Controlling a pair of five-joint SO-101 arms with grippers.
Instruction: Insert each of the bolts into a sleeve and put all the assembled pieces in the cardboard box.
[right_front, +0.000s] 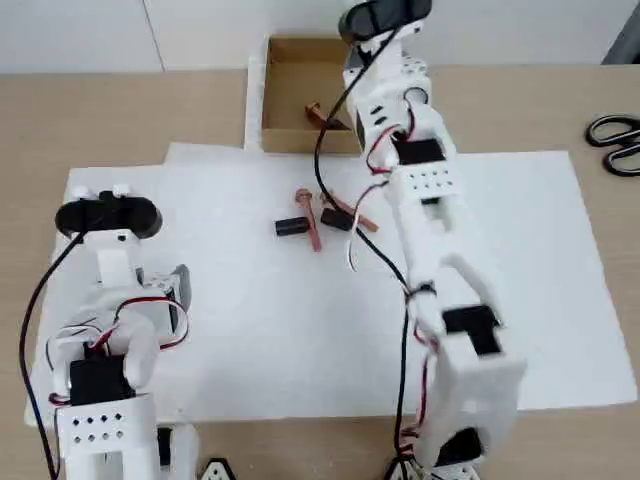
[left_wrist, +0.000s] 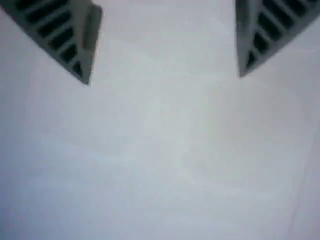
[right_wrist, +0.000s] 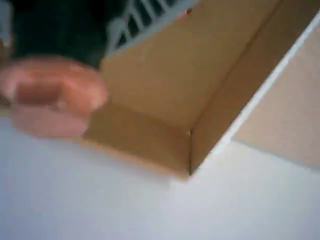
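Note:
My right gripper (right_front: 338, 120) is stretched out over the near edge of the cardboard box (right_front: 290, 80). It is shut on an assembled piece (right_front: 322, 116), a copper bolt in a dark sleeve. The right wrist view has the bolt head (right_wrist: 50, 95) close up against the box's inner corner (right_wrist: 190, 135). On the white paper lie a black sleeve (right_front: 290, 227), a loose copper bolt (right_front: 311, 220) and another sleeve (right_front: 338, 218) with a bolt (right_front: 364, 223) beside it. My left gripper (left_wrist: 165, 77) hangs open over bare paper at the left, fingers (left_wrist: 80, 45) wide apart with nothing between them.
White paper (right_front: 250, 330) covers most of the tan table. Scissors (right_front: 615, 140) lie at the far right edge. The right arm's cables (right_front: 340, 190) hang over the loose parts.

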